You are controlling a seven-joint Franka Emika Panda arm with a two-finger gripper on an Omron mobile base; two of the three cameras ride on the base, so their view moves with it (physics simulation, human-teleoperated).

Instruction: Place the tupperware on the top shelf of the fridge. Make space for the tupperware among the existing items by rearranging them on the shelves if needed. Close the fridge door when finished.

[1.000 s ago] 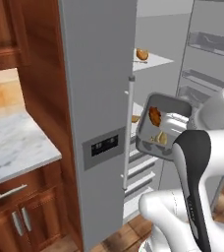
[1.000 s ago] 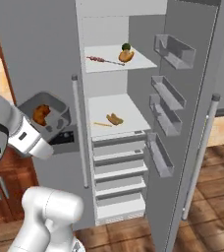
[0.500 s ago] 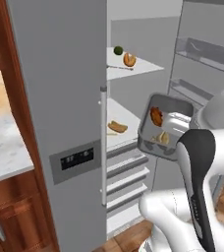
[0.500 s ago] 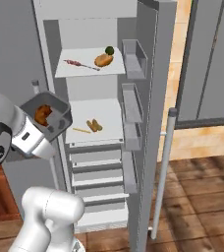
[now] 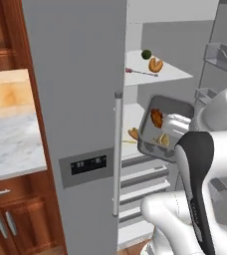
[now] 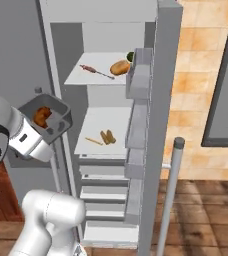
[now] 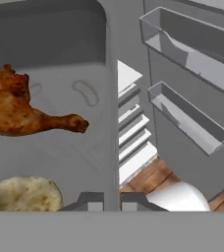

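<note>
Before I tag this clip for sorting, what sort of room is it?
Most likely a home kitchen: a tall grey two-door fridge standing open, a white marble counter, and brown wooden cabinets.

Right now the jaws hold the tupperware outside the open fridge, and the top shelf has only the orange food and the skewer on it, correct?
Not quite. The top shelf also holds a small green fruit, behind the orange food and skewer, as the left base view shows. The tupperware is indeed held outside the open fridge.
</note>
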